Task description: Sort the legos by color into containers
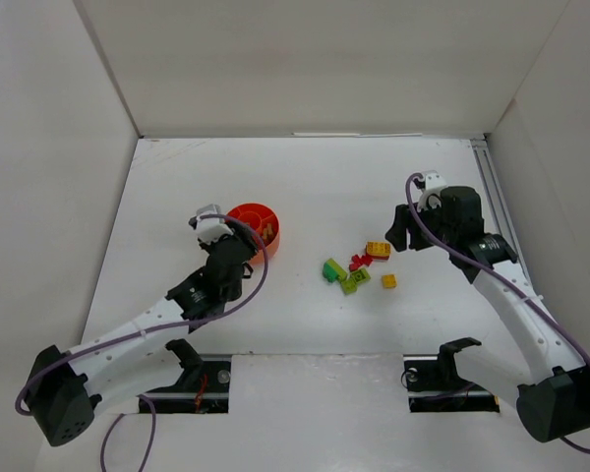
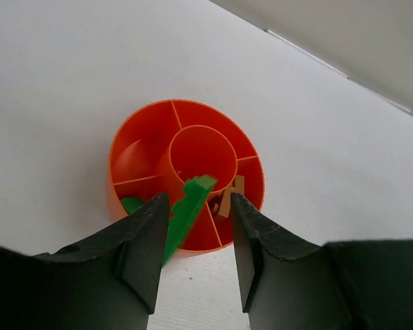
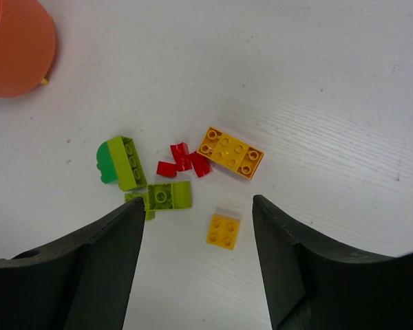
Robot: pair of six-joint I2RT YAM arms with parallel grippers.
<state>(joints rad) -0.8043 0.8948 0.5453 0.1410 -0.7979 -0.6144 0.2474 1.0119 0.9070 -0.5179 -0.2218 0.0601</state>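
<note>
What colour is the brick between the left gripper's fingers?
The brick is green, clearest in the left wrist view.

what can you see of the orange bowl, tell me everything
The orange bowl is round, glossy plastic by its look, with a central round cup and spoke walls splitting the outer ring into compartments. It stands upright on the white table, left of the loose bricks. A dark green piece lies in a near compartment, a tan piece in another. The left end effector hovers over its near rim, a green brick between the open jaws.
</note>
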